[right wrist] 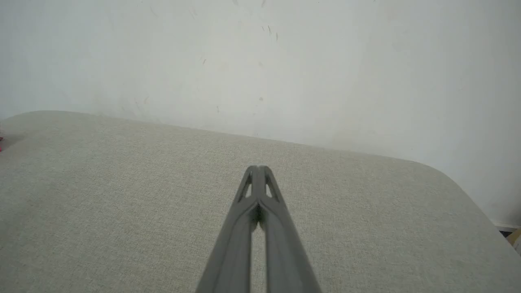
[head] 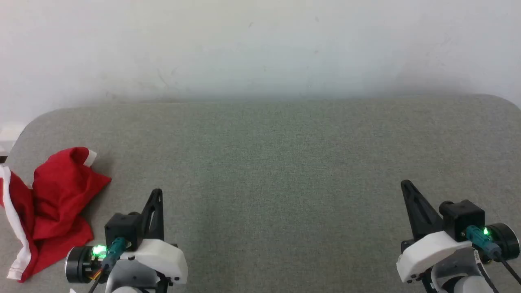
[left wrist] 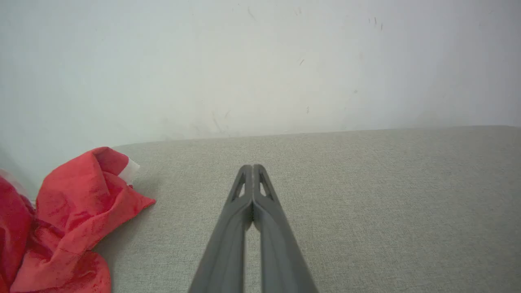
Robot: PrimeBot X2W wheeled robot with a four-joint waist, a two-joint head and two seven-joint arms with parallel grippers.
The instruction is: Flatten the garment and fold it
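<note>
1. Head camera looks forward and down from above the near edge of the grey worktop, facing the white wall. The left tool and right tool rise at its lower corners.
2. Left wrist camera sits low and close over the worktop, sighting along its own tool toward the wall, with the crumpled red garment at its left edge.
3. Right wrist camera, equally low, aims along its own tool at the wall and the worktop's rounded right corner.
4. All three views share the worktop's far edge and the wall; head and left wrist views share the garment.
</note>
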